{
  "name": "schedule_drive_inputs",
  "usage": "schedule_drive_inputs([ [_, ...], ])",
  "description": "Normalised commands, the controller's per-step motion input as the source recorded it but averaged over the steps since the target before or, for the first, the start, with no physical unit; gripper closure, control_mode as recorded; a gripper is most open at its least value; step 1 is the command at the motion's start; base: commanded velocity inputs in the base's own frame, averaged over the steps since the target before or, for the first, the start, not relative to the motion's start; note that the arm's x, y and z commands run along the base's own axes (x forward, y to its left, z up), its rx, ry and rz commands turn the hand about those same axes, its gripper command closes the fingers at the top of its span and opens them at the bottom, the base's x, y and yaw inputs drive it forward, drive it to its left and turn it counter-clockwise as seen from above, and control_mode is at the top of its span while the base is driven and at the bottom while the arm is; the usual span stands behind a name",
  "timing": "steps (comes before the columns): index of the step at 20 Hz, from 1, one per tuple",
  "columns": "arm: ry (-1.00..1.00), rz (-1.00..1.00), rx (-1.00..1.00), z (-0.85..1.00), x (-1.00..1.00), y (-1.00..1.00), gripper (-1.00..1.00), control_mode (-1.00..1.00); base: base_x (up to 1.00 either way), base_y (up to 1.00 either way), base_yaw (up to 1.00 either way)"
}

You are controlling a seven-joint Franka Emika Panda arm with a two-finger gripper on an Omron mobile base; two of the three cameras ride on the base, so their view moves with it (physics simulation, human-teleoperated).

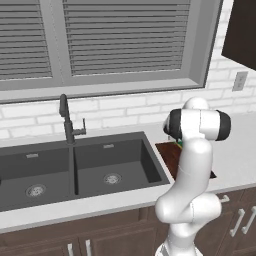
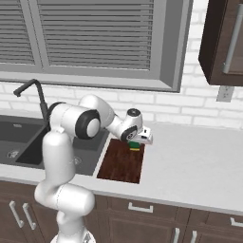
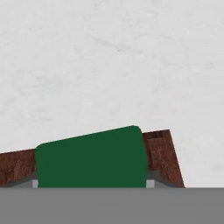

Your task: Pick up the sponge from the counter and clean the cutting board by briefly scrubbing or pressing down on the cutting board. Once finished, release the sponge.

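My gripper is shut on the sponge, a small block with a green top and a yellow underside. It is held at the far right corner of the dark reddish-brown cutting board, which lies on the light counter just right of the sink. Whether the sponge touches the wood I cannot tell. In the hand view the green sponge sits between the fingers, with the board's corner under it and pale counter beyond. From the left base, my arm hides most of the board; a sliver of the sponge peeks out.
A dark grey double sink with a black faucet lies left of the board. The brick wall and window stand behind. A dark upper cabinet hangs at the right, with a wall outlet below it.
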Motion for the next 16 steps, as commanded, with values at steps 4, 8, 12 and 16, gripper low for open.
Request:
schedule_drive_inputs([
  [4, 0.00, 0.00, 0.00, -0.01, 0.00, -0.32, 1.00, -1.00, 0.00, 0.00, 0.00],
  [8, 0.00, 0.00, 0.00, -0.14, 0.00, -0.06, 1.00, -1.00, 0.00, 0.00, 0.00],
  [12, 0.00, 0.00, 0.00, -0.18, 0.00, 0.00, 1.00, -1.00, 0.00, 0.00, 0.00],
  [16, 0.00, 0.00, 0.00, -0.19, 0.00, 0.00, 1.00, -1.00, 0.00, 0.00, 0.00],
])
